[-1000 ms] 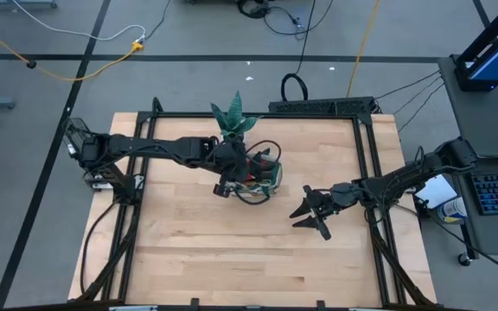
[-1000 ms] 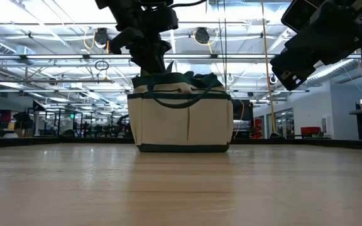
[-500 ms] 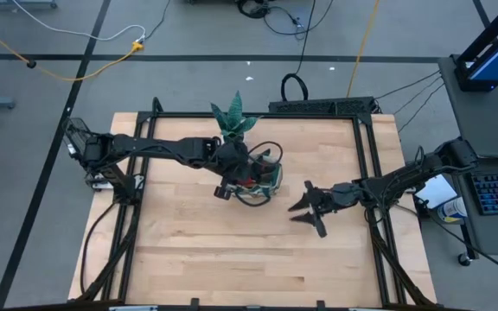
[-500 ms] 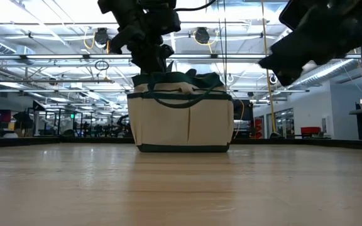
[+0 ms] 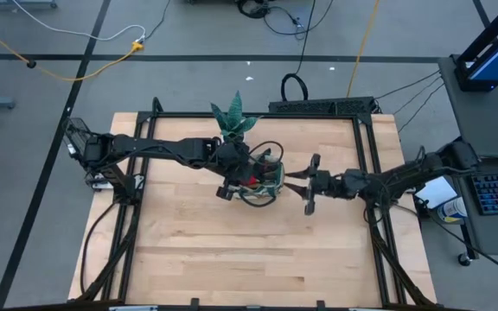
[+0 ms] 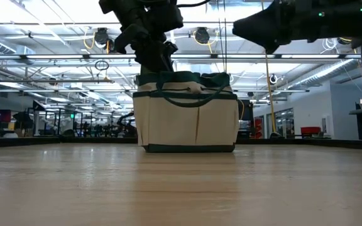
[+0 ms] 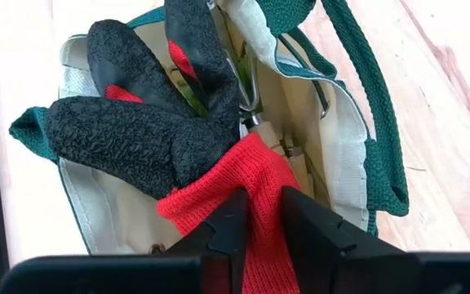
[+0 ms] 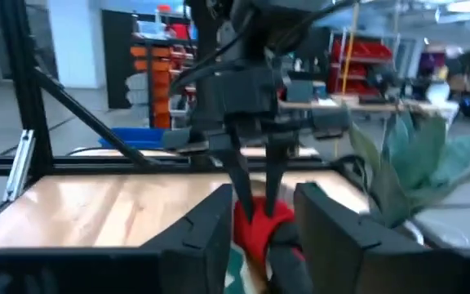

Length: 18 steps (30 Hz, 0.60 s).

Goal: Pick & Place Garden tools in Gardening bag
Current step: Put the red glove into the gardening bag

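Bag sits just above centre of the table in the high view, plant close behind it. Left claw over the bag's open top, fingers either side of the red cuff of the glove; glove's black palm lies across the bag mouth w/ metal tools under it. Gripping or just parted: can't tell. Right claw at centre-right, just beside the bag, fingers part open, nothing in it.
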Tool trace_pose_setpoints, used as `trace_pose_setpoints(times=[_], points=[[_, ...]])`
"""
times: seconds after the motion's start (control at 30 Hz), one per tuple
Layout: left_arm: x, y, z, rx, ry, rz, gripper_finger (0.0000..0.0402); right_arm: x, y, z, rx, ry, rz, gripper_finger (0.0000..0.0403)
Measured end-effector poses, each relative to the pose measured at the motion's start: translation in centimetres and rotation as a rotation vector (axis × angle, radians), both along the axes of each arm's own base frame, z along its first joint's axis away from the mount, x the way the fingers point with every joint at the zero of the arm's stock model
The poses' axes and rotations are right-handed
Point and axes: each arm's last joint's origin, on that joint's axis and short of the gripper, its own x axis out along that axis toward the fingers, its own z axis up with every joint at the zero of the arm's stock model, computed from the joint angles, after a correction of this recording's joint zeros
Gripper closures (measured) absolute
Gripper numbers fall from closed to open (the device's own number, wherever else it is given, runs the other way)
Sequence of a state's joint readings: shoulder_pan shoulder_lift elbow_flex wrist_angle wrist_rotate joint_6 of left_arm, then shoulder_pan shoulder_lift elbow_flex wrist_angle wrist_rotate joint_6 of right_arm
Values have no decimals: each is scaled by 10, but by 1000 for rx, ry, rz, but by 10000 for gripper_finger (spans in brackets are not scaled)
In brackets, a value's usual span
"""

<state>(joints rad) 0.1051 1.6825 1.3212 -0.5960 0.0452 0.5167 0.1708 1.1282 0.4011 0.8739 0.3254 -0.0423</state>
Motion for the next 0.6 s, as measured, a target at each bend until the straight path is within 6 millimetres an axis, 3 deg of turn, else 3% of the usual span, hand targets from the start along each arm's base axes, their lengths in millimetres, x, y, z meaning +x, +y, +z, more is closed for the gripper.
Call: trace_pose_setpoints(times=[0.27,0.6], points=[[2,0,1,4,-24,-1,321,20,-11,10,-131,46,-24,391],[2,0,1,2,-25,3,321,81,-25,12,-136,364,-57,402]])
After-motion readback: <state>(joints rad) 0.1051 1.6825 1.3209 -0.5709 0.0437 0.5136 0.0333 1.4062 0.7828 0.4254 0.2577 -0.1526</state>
